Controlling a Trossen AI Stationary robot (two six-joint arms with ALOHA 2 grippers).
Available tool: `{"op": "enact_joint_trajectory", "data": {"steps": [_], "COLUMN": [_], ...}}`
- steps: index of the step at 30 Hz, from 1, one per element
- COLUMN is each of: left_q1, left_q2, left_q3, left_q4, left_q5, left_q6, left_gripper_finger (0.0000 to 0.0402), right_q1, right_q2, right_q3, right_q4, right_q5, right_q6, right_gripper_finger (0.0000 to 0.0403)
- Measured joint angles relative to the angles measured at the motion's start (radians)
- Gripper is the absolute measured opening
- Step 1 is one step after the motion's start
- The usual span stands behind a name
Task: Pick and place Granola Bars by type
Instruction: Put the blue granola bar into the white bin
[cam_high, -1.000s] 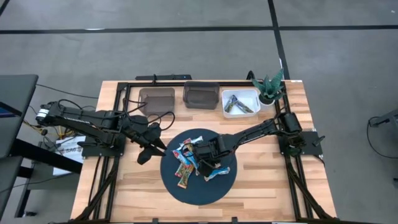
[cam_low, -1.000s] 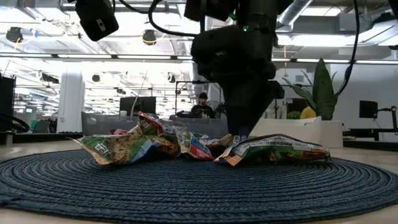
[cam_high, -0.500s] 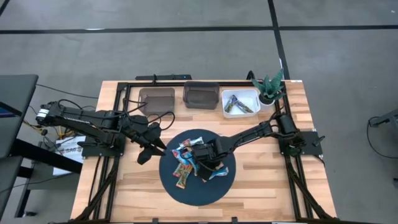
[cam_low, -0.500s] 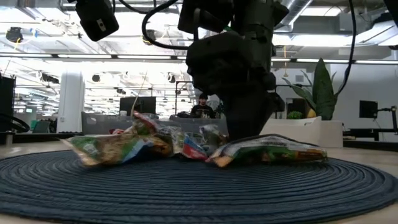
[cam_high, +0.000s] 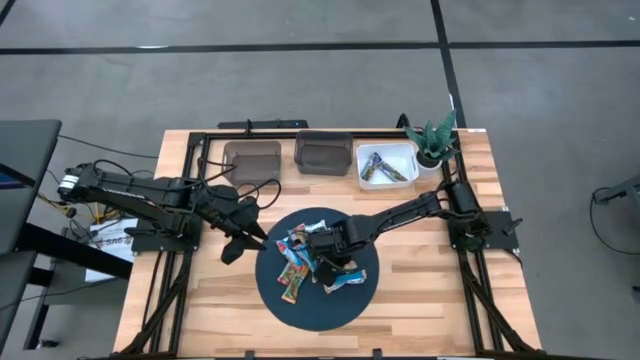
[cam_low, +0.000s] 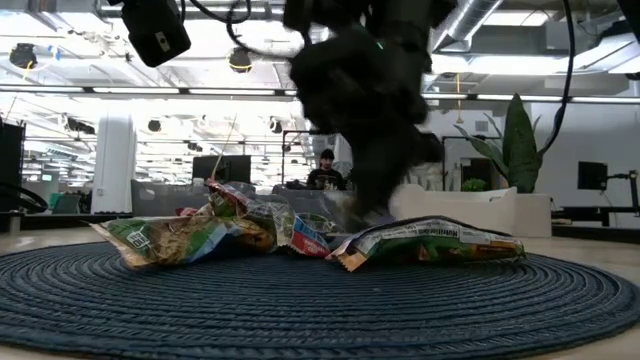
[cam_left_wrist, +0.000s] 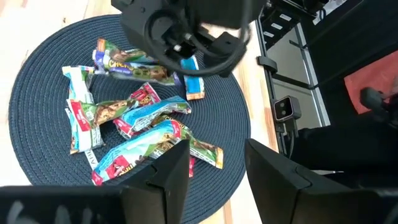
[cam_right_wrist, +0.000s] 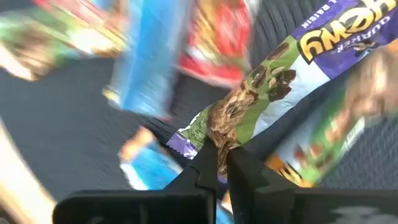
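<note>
Setting: wooden slatted table (cam_high: 420, 300) with a round dark-blue woven mat (cam_high: 316, 300) in the middle, open workshop room behind.
Bars: the shiny-wrapped Granola Bars (cam_high: 298, 262) are heaped on the mat, blue-white, green-brown and red-orange all mixed up.
Right gripper (cam_right_wrist: 222, 160): down in the pile, fingers pinched nearly together on the crimped end of a green-brown bar (cam_right_wrist: 264, 93).
Left gripper (cam_left_wrist: 214, 165): just hanging out beside the mat's edge, fingers apart, holding nothing.
Bins: two dark rectangular bins (cam_high: 252, 157) and a white bin (cam_high: 386, 165) with a few bars in it, at the table's far edge.
Risk: that's only a corner grip imo, so the wrapper could slip out on the lift, or snag a neighbouring bar.
</note>
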Motion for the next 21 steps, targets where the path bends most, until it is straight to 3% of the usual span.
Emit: {"op": "enact_joint_trajectory", "data": {"steps": [7,15,21], "left_q1": [0.000,0.000,0.000], "left_q2": [0.000,0.000,0.000], "left_q3": [0.000,0.000,0.000], "left_q4": [0.033,0.187,0.297], "left_q5": [-0.078,-0.325,-0.478], "left_q6": [-0.016,0.020,0.063], "left_gripper_finger": [0.0146,0.0146,0.0146], "right_q1": [-0.064,-0.197,-0.329], "right_q2": [-0.002,-0.002,-0.024], "right_q3": [0.192,0.321,0.328], "right_q4": [-0.158,-0.486,-0.602], "right_q5": [0.167,0.375,0.464], "right_q6": [-0.112,-0.260,-0.374], "right_gripper_finger": [0.0003,0.0005,0.0004]}}
